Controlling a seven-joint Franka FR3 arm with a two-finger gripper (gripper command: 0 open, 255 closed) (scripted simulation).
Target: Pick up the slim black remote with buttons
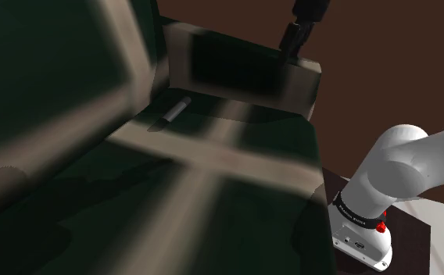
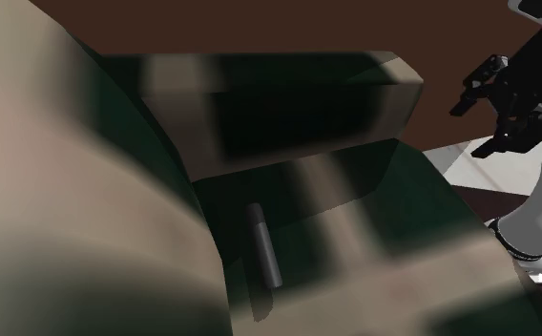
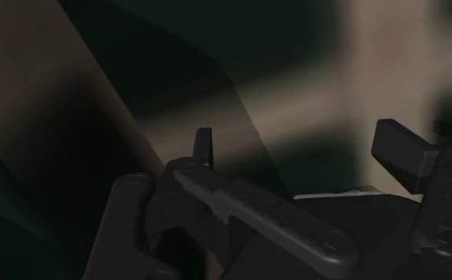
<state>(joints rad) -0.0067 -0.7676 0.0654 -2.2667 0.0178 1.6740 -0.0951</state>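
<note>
Shoulder view: slim grey remote [image 1: 173,112] lying flat on the sofa [image 1: 236,203] seat, just beside the armrest [image 1: 244,70]. The gripper [image 1: 289,48] hangs over that armrest's far end, well apart from the remote. Second exterior view: remote [image 2: 265,245] looks darker, lying lengthwise on the seat, with the gripper [image 2: 484,115] high at the right. Wrist view: gripper [image 3: 300,151] fingers spread wide, holding nothing.
</note>
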